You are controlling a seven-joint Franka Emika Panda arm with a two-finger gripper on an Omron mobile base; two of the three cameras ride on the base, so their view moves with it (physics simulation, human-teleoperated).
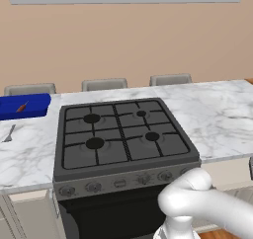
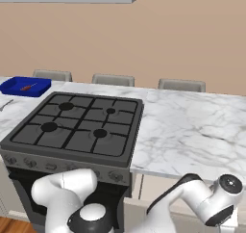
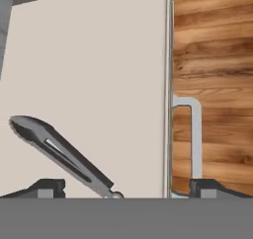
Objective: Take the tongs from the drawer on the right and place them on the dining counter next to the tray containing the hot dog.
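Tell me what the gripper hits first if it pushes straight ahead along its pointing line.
Probably the drawer floor: the open gripper faces into it. The tongs lie left of center, so likely missed; depth is unclear.

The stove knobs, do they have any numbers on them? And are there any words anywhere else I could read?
No words or numbers can be read anywhere in these pictures.
The stove knobs show no marks clear enough to read.
The blue tray, the marble counter, the tongs and the open drawer are all plain, with no labels.
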